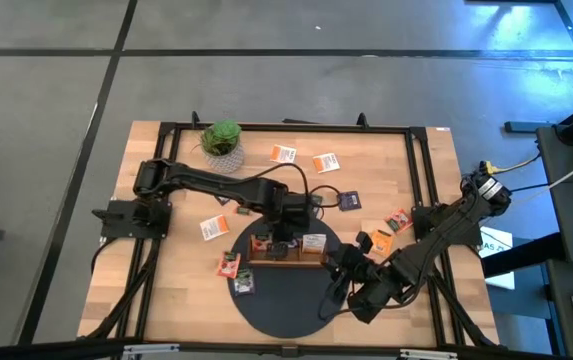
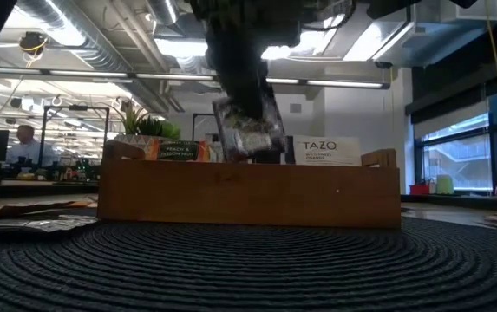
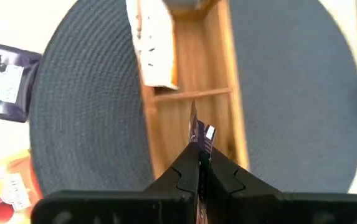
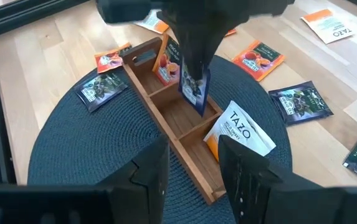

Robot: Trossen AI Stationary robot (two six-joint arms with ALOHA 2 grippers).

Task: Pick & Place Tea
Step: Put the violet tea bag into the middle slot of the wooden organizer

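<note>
A brown wooden three-part tray (image 4: 166, 127) stands on a round dark mat (image 1: 286, 300). My left gripper (image 3: 198, 168) hangs over the tray's middle part, shut on a purple tea packet (image 4: 194, 90), which also shows in the low view (image 2: 250, 128). One end part holds orange and red packets (image 4: 166, 62). In the other end part a white TAZO packet (image 4: 240, 127) leans on the wall. My right gripper (image 4: 194, 174) waits open on the near right of the tray (image 1: 344, 262), with nothing between its fingers. My left gripper pinches the purple packet by its upper edge (image 3: 197, 144) between its two fingers. They come from above, pointing steeply down. The packet hangs upright below the fingers, over the tray's middle part, and its lower edge (image 4: 200, 111) is about level with the tray's rim.
Loose tea packets lie around the tray: purple ones (image 4: 299, 102) (image 4: 100, 90), orange ones (image 4: 259, 59) (image 4: 109, 59), a white-orange one (image 4: 328, 22). A small green potted plant (image 1: 222, 140) stands at the far left. A black frame (image 1: 421, 190) borders the table.
</note>
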